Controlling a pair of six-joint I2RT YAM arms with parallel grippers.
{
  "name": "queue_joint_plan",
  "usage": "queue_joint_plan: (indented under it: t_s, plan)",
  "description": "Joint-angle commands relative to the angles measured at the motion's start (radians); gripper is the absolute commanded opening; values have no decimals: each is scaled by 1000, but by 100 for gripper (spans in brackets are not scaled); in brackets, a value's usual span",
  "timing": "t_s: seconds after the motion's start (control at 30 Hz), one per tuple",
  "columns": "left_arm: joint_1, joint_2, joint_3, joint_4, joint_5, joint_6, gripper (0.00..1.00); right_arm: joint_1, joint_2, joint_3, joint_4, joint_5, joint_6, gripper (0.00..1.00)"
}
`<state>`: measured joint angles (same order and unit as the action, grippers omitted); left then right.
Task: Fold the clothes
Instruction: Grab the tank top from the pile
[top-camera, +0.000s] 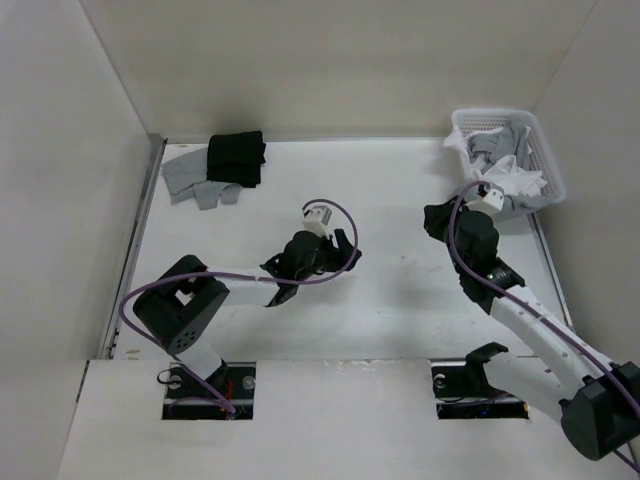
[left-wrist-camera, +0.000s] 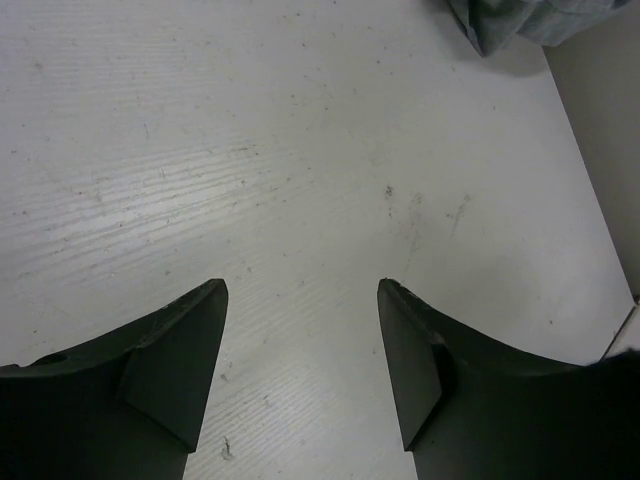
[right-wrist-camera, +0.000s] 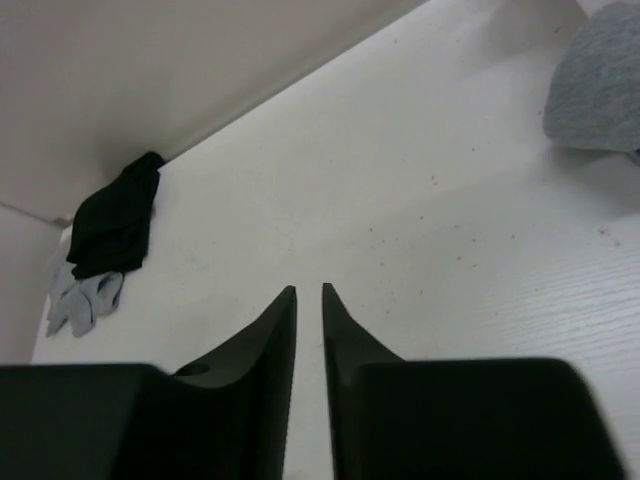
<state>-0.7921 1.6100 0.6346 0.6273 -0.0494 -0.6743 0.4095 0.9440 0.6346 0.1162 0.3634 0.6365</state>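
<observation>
White clothes (top-camera: 518, 183) lie bunched in the white basket (top-camera: 553, 160) at the back right, mixed with grey pieces; I cannot make out a single top's shape. My left gripper (top-camera: 350, 250) (left-wrist-camera: 302, 285) hovers over the bare table middle, jaws wide open and empty. Just left of the basket is my right gripper (top-camera: 432, 215) (right-wrist-camera: 309, 288), pointing toward the back left corner. Its jaws stand a narrow slit apart with only table showing between them.
A black folded garment (top-camera: 236, 158) (right-wrist-camera: 115, 215) rests on a grey garment (top-camera: 193, 182) (right-wrist-camera: 82, 300) at the back left. Grey cloth (left-wrist-camera: 530, 20) (right-wrist-camera: 598, 85) spills by the basket. White walls (top-camera: 120, 90) enclose the table on three sides.
</observation>
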Motion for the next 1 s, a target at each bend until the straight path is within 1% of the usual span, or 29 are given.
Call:
queue_joint_plan:
  t_s: [0.0,0.03,0.07,0.1,0.17,0.27,0.33,0.37,0.4,0.43,0.47,0.5,0.53,0.57,0.6,0.63,0.7,0.73,0.77,0.8,0.83,0.87,0.97]
  plan:
    - [-14,-49,-19,72,5,33,62,-21,-7,25,-69,28,11,30]
    - [-14,-39,-12,66,11,32,61,-43,-14,25,-70,29,11,35]
    - [-25,-36,-7,69,20,33,61,-70,-19,25,-73,28,8,38]
    - [-28,-38,-7,74,20,35,61,-91,-24,27,-75,26,5,39]
    - [-52,-45,-9,80,11,48,61,-142,-28,28,-75,19,5,39]
    - [-58,-59,-15,81,10,55,60,-202,-14,48,-73,-1,2,34]
    - [-57,-68,-26,94,8,55,58,-237,12,68,-64,-12,-8,21]
    - [-54,-74,-39,115,10,55,51,-278,41,97,-69,-12,-20,9]
    - [-51,-75,-45,127,16,55,43,-332,82,137,-75,-18,-27,1]
    - [-51,-75,-47,132,22,53,36,-394,137,187,-84,-17,-32,0]
    - [-51,-73,-47,129,25,53,31,-436,174,215,-81,-12,-32,0]
    - [-52,-73,-46,126,26,53,28,-483,218,247,-79,-17,-20,0]
    - [-52,-73,-46,126,26,53,28,-501,239,263,-79,-20,-14,0]
    - [-52,-71,-44,124,26,50,26,-552,324,327,-76,-38,3,6]
    - [-51,-73,-47,124,26,48,26,-570,360,353,-72,-35,6,12]
    - [-49,-74,-49,126,26,48,26,-599,434,406,-66,-23,6,23]
    - [-42,-79,-55,127,20,45,30,-651,516,465,-69,-15,9,36]
    - [-40,-79,-55,127,20,45,31,-657,530,476,-70,-15,9,38]
    - [-35,-81,-59,130,23,41,33,-695,583,517,-64,-20,9,46]
    - [-31,-82,-62,133,23,38,36,-723,631,565,-78,-39,6,50]
    - [-28,-84,-64,134,25,35,39,-738,659,594,-90,-62,0,53]
    - [-26,-85,-65,134,22,33,42,-766,721,658,-117,-104,-6,55]
    - [-23,-85,-67,135,26,33,45,-797,817,741,-164,-141,-29,57]
